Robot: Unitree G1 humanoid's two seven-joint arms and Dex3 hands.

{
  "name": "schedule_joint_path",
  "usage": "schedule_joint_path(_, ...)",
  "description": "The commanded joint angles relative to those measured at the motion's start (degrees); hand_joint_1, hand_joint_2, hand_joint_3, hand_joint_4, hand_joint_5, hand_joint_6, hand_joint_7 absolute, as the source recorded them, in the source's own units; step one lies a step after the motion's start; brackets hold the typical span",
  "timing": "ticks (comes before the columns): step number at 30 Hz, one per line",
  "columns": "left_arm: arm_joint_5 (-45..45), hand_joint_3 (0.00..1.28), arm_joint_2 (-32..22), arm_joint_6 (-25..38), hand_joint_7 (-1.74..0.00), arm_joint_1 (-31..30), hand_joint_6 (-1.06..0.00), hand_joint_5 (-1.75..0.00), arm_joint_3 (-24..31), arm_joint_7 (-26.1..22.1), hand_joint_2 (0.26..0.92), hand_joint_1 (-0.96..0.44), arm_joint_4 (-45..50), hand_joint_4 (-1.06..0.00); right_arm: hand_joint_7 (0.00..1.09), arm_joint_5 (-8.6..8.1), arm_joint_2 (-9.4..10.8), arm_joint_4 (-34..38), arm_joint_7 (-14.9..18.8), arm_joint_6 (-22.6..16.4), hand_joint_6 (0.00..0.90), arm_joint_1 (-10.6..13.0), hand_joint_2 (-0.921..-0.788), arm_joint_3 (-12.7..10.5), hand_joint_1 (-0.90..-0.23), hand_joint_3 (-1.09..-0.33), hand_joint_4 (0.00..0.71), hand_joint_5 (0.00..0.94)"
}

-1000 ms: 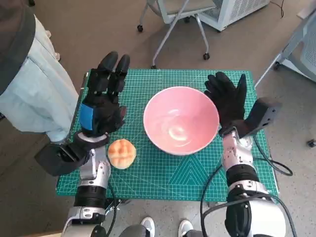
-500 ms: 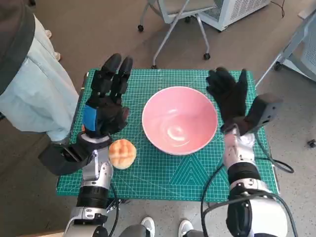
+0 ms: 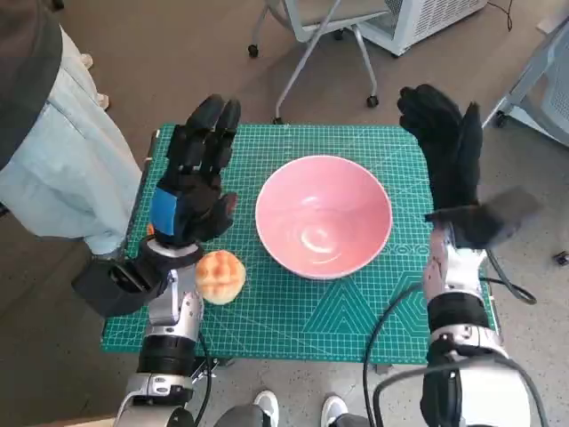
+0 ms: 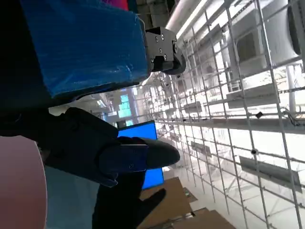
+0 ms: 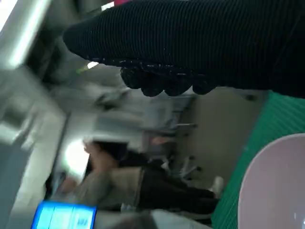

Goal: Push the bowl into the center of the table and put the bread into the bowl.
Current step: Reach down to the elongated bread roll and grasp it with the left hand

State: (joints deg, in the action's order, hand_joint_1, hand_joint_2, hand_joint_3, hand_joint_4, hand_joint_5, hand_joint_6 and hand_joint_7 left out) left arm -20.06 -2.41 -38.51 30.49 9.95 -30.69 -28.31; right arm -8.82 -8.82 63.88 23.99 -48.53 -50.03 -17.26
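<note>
Both forearms rise from below with the hands held up and holding nothing. The left hand point(image 3: 191, 182) shows its blue-taped back, fingers extended close together. The gloved right hand point(image 3: 444, 147) stands upright, fingers close together, well apart from the left hand.

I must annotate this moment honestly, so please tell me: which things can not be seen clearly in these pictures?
- Round golden bread bun: head view, its left side hidden by the left hand and its wrist.
- Pink round bowl: cut off by the edge in the right wrist view.
- Right hand: right wrist view shows only a dark band; the room and the person behind are blurred.
- Green cutting mat: part of the near edge hidden by the left forearm.
</note>
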Motion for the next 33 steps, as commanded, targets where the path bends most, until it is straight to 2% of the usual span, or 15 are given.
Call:
schedule_joint_path(1,1.2,0.4,-0.3,-0.4,-0.49,1.0,0.0,-0.07,-0.9,0.2,0.921,-0.5,0.5,-0.1,0.16,-0.53,-0.2,-3.8,2.7,-3.4,0.196,4.1,-0.921,1.6,-0.652,-0.78,0.141,0.011)
schedule_joint_path(7,1.7,0.4,-0.5,-0.5,-0.5,1.6,0.0,-0.07,-2.1,-0.4,0.921,-0.5,0.6,-0.11,0.17,-1.04,0.1,-8.7,3.7,-4.8,0.194,6.6,-0.921,3.4,-0.673,-0.773,0.144,0.01)
schedule_joint_path(14,1.7,0.41,-1.1,0.2,-0.51,2.4,0.0,-0.08,-3.2,-1.7,0.921,-0.51,0.6,-0.12,0.18,-1.28,0.9,-13.4,3.2,-4.0,0.19,8.4,-0.921,5.2,-0.685,-0.768,0.146,0.009)
schedule_joint_path(23,1.7,0.4,-2.0,0.2,-0.51,2.9,0.0,-0.08,-3.8,-2.8,0.921,-0.52,0.7,-0.13,0.19,-1.21,2.2,-17.9,2.6,-1.9,0.186,9.2,-0.921,7.4,-0.689,-0.765,0.154,0.011)
schedule_joint_path(33,1.3,0.4,-2.5,0.5,-0.51,3.3,0.0,-0.07,-3.7,-3.3,0.921,-0.53,0.9,-0.13,0.21,-2.33,2.0,-19.4,3.6,-1.0,0.181,9.2,-0.921,8.4,-0.69,-0.762,0.157,0.009)
